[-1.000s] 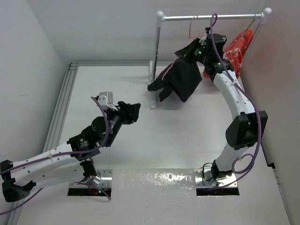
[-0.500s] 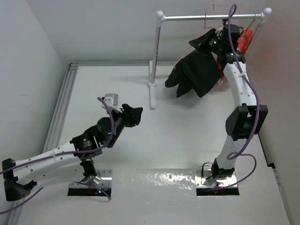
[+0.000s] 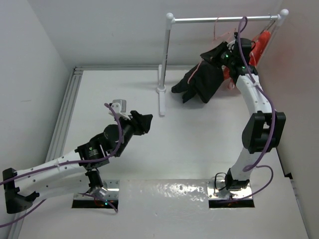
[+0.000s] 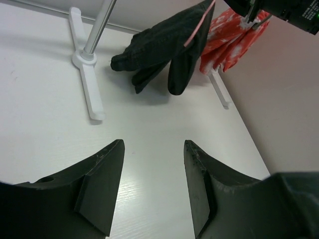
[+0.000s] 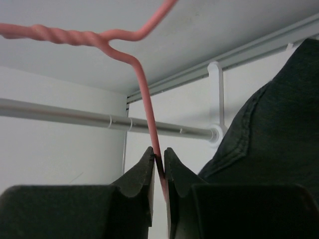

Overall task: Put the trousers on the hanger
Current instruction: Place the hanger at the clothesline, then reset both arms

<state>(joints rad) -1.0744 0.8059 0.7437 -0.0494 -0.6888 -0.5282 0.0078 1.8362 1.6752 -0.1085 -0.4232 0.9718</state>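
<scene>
The black trousers [image 3: 199, 79] hang folded over the thin pale-pink hanger [image 3: 216, 29], off the table, just under the rack rail. My right gripper [image 3: 227, 52] is shut on the hanger's wire [image 5: 144, 94] below its twisted neck, with the trousers [image 5: 269, 129] right beside the fingers. The hook reaches up to the rail; I cannot tell if it rests on it. My left gripper [image 3: 142, 122] is open and empty, high over the table's middle. Its view shows the trousers [image 4: 159, 42] and hanger wire [image 4: 199, 27] far ahead, beyond the open gripper [image 4: 153, 144].
A white clothes rack with a silver rail [image 3: 224, 19] stands at the back, its left post and foot [image 4: 89, 74] on the table. A bright orange-red bundle [image 3: 259, 42] hangs at the rail's right end, close behind the trousers. Walls close in left and right.
My right gripper swung right and up to the rail with the hanger and trousers, then came down and left a little. The left arm has barely moved.
</scene>
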